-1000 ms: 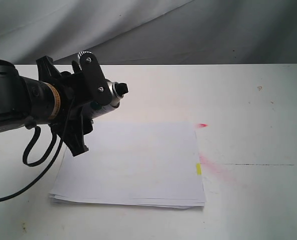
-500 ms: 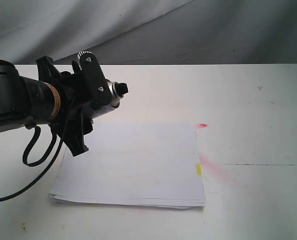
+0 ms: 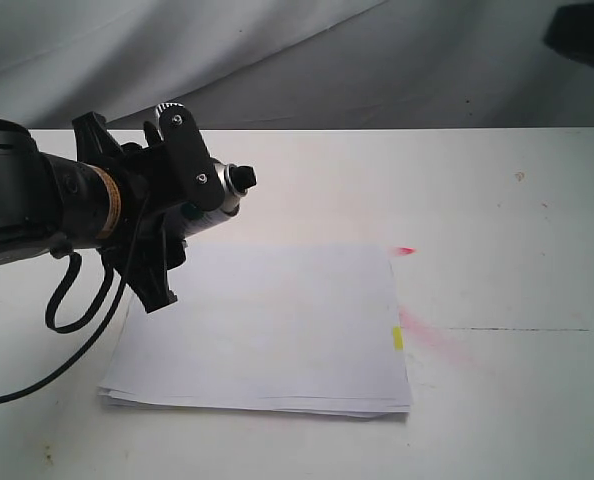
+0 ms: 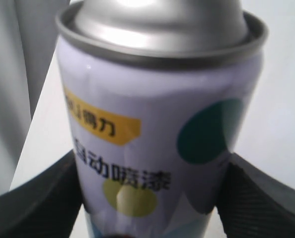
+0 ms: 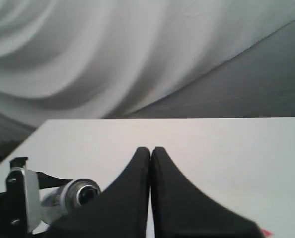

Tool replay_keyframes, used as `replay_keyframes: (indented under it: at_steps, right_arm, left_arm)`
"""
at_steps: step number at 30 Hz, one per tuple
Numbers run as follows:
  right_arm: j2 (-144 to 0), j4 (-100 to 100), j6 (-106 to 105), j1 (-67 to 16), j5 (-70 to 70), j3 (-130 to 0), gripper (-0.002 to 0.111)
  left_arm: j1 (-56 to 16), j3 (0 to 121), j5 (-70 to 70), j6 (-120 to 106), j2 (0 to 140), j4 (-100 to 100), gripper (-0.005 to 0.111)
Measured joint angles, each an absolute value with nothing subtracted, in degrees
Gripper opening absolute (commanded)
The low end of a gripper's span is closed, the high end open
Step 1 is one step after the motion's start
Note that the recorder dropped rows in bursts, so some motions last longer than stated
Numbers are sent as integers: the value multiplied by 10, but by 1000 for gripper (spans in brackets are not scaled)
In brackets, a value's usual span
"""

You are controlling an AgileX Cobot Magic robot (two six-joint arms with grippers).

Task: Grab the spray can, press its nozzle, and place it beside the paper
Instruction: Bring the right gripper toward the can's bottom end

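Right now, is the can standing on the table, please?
No, the left gripper holds the can tilted in the air, clear of the table.

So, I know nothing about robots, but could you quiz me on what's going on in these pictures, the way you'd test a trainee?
1. True or false: the spray can is lying flat on the paper.
2. What colour is the small tab at the paper's edge? A) yellow B) green C) blue
3. On the right gripper, do the jaws stand open or shut?

Key
1. False: the left gripper holds it tilted in the air, with the nozzle pointing sideways.
2. A
3. Shut, with nothing between them.
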State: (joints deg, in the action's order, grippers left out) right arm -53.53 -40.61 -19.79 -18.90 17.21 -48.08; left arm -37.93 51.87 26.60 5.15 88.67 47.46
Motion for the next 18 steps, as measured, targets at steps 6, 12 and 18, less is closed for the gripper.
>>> replay_keyframes:
  at_steps: [6, 12, 18]
  right_arm:
    - [-807, -431, -384, -133, 377, -731, 0]
    - [-996, -595, -574, -93, 565, -812, 0]
    - [-1087, -628, -640, -127, 590, -812, 0]
  left_arm:
    - [-379, 519, 266, 51, 887, 475, 0]
    - [-379, 519, 266, 51, 887, 475, 0]
    - [-379, 519, 266, 51, 887, 475, 0]
